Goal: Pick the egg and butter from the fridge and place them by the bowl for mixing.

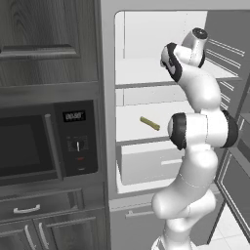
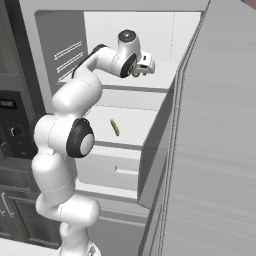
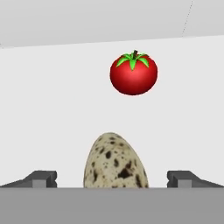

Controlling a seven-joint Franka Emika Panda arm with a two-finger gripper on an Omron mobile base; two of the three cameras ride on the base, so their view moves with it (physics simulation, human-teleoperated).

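Gripper (image 3: 112, 177) is reaching into fridge (image 1: 110, 97) at upper shelf (image 1: 141, 73), jaws spread wide w/ speckled egg (image 3: 114, 162) sitting between the fingertips (image 3: 41, 178), not pinched. Red tomato (image 3: 133, 74) is lying farther back on same shelf. Butter (image 1: 150, 123) is lying on shelf below. Microwave (image 1: 44, 141) is sitting left of fridge.

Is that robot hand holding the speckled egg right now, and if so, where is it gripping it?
Nothing is held. The egg sits between the two fingers, which stand wide apart on either side with clear gaps, not touching it.
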